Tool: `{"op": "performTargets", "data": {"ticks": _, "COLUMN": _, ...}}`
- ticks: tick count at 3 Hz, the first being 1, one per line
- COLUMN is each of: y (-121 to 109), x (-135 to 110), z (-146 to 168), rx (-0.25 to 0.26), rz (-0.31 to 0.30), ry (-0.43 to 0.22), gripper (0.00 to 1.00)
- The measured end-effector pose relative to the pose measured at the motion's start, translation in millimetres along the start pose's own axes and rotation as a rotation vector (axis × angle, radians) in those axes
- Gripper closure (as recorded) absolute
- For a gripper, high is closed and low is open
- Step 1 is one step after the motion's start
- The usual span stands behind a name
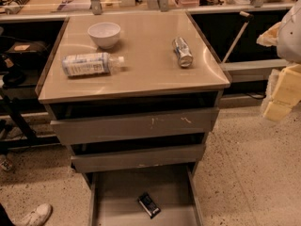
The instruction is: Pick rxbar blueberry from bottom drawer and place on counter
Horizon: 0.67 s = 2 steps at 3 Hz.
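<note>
Stage, by my reading: the reach, with nothing lifted yet. Left part of the counter (141, 76): one plastic bottle (91, 64) lying on its side, with one white bowl (104, 34) upright just behind it. Lower centre: bottom drawer (123, 186) pulled open. The snack bar (149, 205) lies flat and skewed on its floor near the front, clear of both side walls (a small dark rectangular wrapper with pale print, thin, probably best pinched low across its narrow width). Counter, right of centre: one silver can (182, 52) on its side. Right edge, mid-height: gripper (282, 95), pale, partly cut off by the frame and well apart from the bar; it is spread wide open. Next move calls for a descent down-left into the drawer, then a lift to the bare counter between bottle and can.
</note>
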<state>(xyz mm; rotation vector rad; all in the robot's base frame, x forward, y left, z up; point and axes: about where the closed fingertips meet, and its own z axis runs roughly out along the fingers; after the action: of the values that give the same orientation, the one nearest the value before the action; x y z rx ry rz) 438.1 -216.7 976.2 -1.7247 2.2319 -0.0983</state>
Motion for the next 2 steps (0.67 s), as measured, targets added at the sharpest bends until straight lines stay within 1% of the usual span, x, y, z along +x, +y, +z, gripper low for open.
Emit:
{"op": "performTargets", "data": {"ticks": 1, "y": 0.0, "x": 0.0, "z": 0.0, "rx": 0.0, "rz": 0.0, "ry": 0.0, "gripper": 0.0}}
{"op": "performTargets", "data": {"ticks": 2, "y": 13.5, "x": 1.3, "z": 21.5, "rx": -0.006, "rz": 0.005, "ry": -0.01, "gripper": 0.0}}
